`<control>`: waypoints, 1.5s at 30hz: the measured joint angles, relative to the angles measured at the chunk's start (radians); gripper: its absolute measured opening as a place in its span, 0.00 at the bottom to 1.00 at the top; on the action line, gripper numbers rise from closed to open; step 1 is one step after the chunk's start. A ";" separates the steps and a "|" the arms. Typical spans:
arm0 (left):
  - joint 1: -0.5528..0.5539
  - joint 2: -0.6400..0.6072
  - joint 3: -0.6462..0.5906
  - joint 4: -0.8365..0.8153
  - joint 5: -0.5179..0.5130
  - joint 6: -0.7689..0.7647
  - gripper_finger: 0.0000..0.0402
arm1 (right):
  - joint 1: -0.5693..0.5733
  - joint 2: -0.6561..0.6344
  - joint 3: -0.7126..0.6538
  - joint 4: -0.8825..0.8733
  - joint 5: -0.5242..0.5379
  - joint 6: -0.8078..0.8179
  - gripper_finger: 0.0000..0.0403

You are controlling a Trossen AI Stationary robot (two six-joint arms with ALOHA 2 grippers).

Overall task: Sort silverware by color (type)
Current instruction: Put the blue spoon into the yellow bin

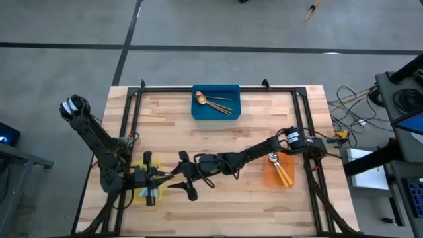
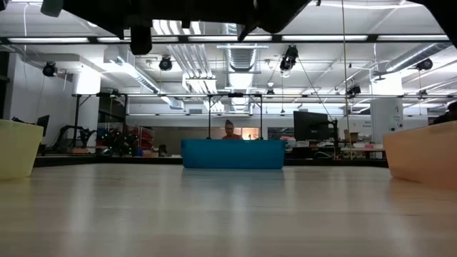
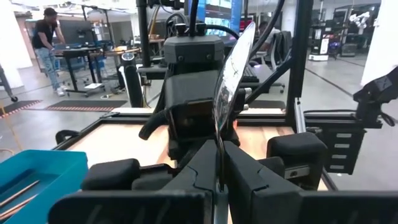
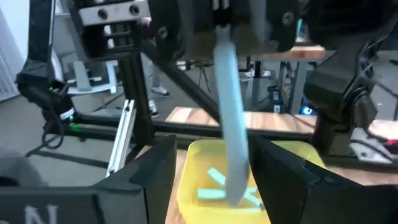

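Left tool [image 3: 219, 180] was clamped on a blue-handled spoon [image 4: 231, 143] above the yellow bin [image 4: 199, 168], lower left; right tool [image 4: 211, 168] stood open around it. Gold spoons [image 1: 215, 102] and orange spoons [image 1: 281, 168] appeared binned; sorting looked nearly finished, desk [image 1: 251, 132] bare.

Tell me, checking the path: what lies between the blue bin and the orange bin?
The right arm, over bare wood, between the blue bin and orange bin, per the high view.

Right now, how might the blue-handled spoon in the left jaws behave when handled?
Probably stiff: the spoon shows a straight handle while gripped. Likely light: one narrow pinch holds it. Its shiny bowl may be slippery.
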 joint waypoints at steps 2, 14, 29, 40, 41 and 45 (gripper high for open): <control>0.000 0.000 0.000 0.003 0.000 0.001 0.00 | 0.000 0.004 0.011 0.001 0.024 -0.018 0.44; -0.001 0.000 0.000 0.002 0.002 0.004 0.01 | 0.001 0.007 0.020 -0.005 0.043 -0.068 0.07; -0.003 -0.028 0.000 0.000 -0.125 0.078 0.24 | 0.002 -0.057 0.012 -0.123 0.255 -0.127 0.07; 0.016 -0.026 0.000 -0.007 -0.345 0.123 0.43 | 0.003 -0.064 -0.029 -0.153 0.670 -0.112 0.07; 0.020 -0.023 0.000 -0.008 -0.364 0.115 0.43 | 0.003 -0.064 -0.029 -0.145 0.670 -0.113 0.07; 0.048 -0.002 -0.003 -0.010 -0.405 0.074 0.43 | 0.003 -0.064 -0.029 -0.109 0.670 -0.140 0.07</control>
